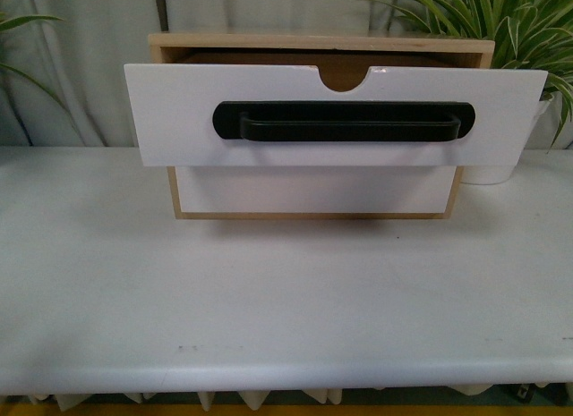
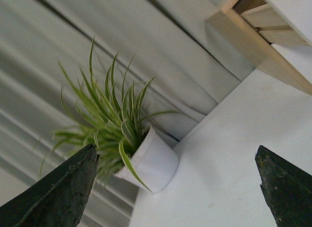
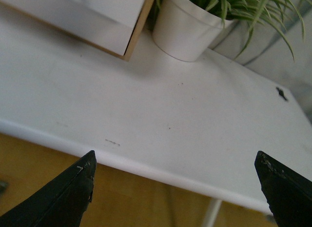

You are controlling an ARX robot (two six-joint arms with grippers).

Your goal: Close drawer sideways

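1. The worktop (image 1: 286, 300) fills the lower half of the front view. It is white, smooth and matte with a rounded front edge and a few faint dark specks. Pale fabric points hang below its edge.
2. A grey pleated curtain (image 1: 89, 58) covers the background.
3. The cabinet (image 1: 322, 45), a pale wooden box, stands at the upper centre. Most of it is hidden behind the drawer.
4. The drawer (image 1: 179, 112) sits at the upper centre, pulled out towards the camera. Its glossy white front overhangs both cabinet sides. One of its sides shows in the left wrist view.
5. The plain front (image 1: 313, 191) below it is flat, white and flush in the frame.
6. A striped leafy plant (image 1: 501, 22) fills the upper right. Its white pot (image 1: 501, 170) is partly hidden by the drawer's corner. A few leaves of a second plant (image 1: 22, 27) are cut off at the upper left.
7. The left claw (image 2: 178, 188) shows only two dark fingertips, spread wide with nothing between them.
8. The right claw (image 3: 175, 188) is also spread wide and empty, above the worktop edge.
9. The black handle (image 1: 345, 121) is a long bar in an oval recess.
10. The semicircular notch (image 1: 345, 79) shows brown wood behind it.
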